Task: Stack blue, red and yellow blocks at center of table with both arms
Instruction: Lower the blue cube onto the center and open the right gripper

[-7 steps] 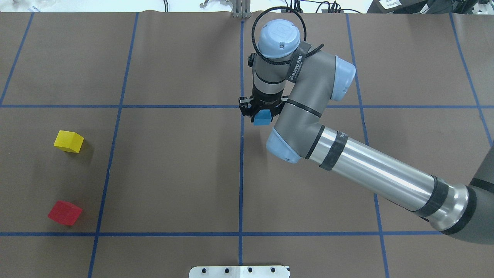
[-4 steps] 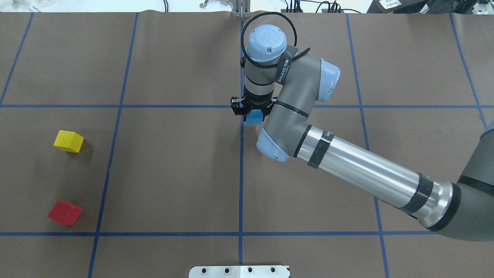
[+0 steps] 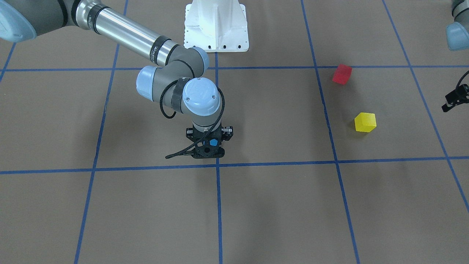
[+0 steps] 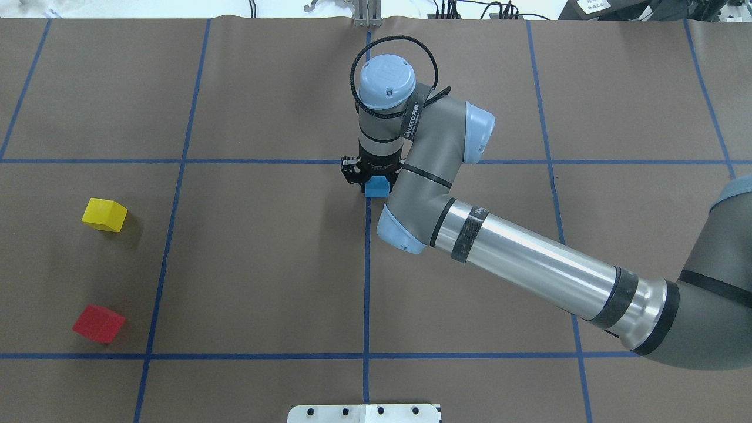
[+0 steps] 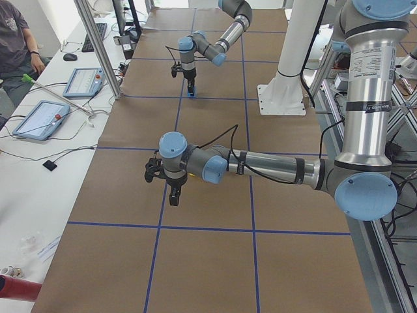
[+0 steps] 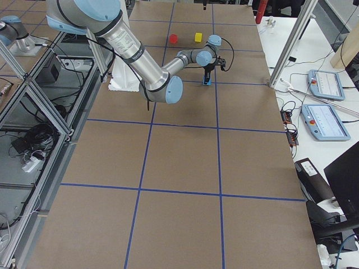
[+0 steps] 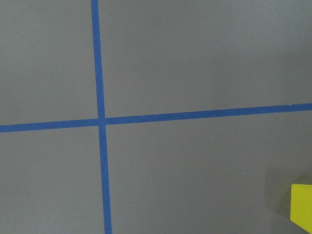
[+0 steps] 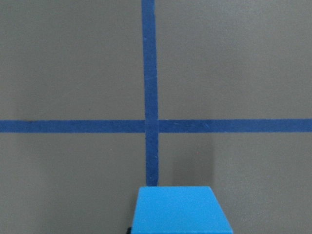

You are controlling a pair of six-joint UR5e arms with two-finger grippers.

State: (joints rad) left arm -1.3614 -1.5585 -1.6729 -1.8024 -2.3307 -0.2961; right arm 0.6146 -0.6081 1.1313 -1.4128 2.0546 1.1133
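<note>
The right fingers point(image 4: 354, 174) pinch the blue block point(image 4: 376, 187) mid-frame, beside the tape crossing point(image 8: 151, 126). Best to lower it straight, flat onto the tabletop point(image 4: 264, 264), square to the lines, then release gently.

Overhead and front views opposed, side views along the table point(image 5: 215, 274), wrist cameras close (both on blue tape point(image 8: 148, 73))

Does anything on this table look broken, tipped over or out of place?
Nothing stands out. The right tool grips the blue block at the centre cross; the yellow block and red block sit flat and apart.
</note>
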